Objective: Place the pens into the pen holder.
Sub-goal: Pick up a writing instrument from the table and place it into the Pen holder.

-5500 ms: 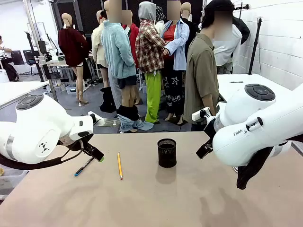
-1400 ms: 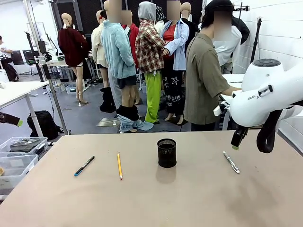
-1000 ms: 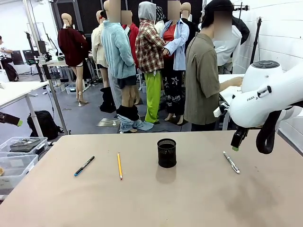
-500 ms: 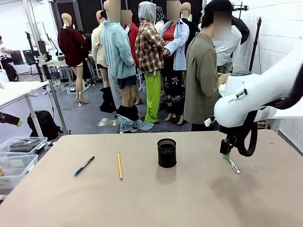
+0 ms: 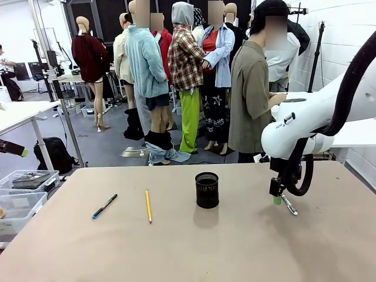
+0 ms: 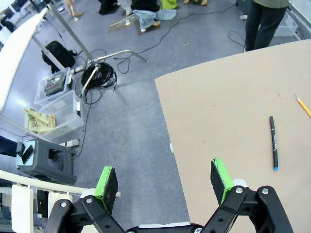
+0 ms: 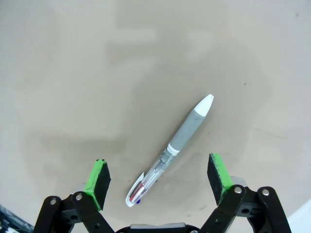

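Observation:
The pale whitish pen [image 7: 175,145] lies flat on the table between the two green pads of my right gripper [image 7: 158,178], which is open and hangs just above it without touching. In the front view this gripper [image 5: 278,197] points down at the pen [image 5: 289,206], right of the black mesh pen holder [image 5: 207,190]. The yellow-orange pencil [image 5: 148,205] and the dark pen with blue ends [image 5: 104,206] lie left of the holder. My left gripper [image 6: 164,178] is open over the floor beyond the table's left edge, with the dark pen [image 6: 274,142] far from it.
The tan table [image 5: 188,252] has wide free room in front. A person [image 5: 251,100] stands behind its far right edge. Plastic bins [image 6: 60,104], cables and a stool [image 6: 43,160] sit on the floor to the table's left.
My right arm has moved down, bringing its open gripper from beside the pale pen to just over it. Five seconds ago the left arm was over the table; it has since pulled away.

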`<state>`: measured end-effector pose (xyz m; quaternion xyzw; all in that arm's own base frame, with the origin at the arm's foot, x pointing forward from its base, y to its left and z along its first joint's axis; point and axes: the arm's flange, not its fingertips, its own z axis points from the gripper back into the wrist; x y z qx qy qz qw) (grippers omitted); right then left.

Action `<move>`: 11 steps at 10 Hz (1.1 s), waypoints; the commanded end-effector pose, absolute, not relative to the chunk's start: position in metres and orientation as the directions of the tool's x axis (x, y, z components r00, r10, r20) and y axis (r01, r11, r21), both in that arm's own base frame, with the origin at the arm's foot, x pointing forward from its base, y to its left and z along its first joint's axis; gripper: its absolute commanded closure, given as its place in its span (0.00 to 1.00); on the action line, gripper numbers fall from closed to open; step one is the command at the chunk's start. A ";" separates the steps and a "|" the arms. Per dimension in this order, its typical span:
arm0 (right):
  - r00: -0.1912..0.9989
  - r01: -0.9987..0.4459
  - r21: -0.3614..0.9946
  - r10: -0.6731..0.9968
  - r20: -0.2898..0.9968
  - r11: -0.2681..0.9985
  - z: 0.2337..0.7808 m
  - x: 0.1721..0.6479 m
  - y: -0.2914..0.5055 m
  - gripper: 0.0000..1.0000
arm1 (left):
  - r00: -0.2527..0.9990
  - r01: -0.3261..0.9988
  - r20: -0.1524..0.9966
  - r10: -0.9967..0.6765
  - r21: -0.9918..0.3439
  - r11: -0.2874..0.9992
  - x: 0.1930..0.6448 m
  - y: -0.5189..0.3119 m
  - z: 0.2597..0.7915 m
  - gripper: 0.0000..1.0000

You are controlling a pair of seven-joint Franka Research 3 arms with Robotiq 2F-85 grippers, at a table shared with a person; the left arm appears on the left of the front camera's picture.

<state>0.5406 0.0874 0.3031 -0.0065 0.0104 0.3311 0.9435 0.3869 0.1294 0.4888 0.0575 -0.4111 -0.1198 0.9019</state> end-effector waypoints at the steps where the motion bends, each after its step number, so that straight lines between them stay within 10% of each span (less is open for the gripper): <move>1: 0.792 -0.608 0.043 0.609 -0.034 0.793 0.297 0.545 0.084 0.00 | 0.632 0.162 0.731 -0.256 0.198 0.967 0.387 0.130 0.488 0.00; 3: 0.788 -0.614 0.038 0.615 -0.013 0.788 0.294 0.543 0.080 0.04 | 0.632 0.162 0.731 -0.256 0.198 0.967 0.387 0.130 0.488 0.00; 8: 0.778 -0.627 0.036 0.628 -0.025 0.778 0.296 0.542 0.079 1.00 | 0.632 0.162 0.731 -0.256 0.198 0.967 0.387 0.130 0.488 0.00; 11: 0.754 -0.656 0.009 0.656 -0.029 0.755 0.302 0.539 0.084 1.00 | 0.632 0.162 0.731 -0.256 0.198 0.967 0.387 0.130 0.488 0.00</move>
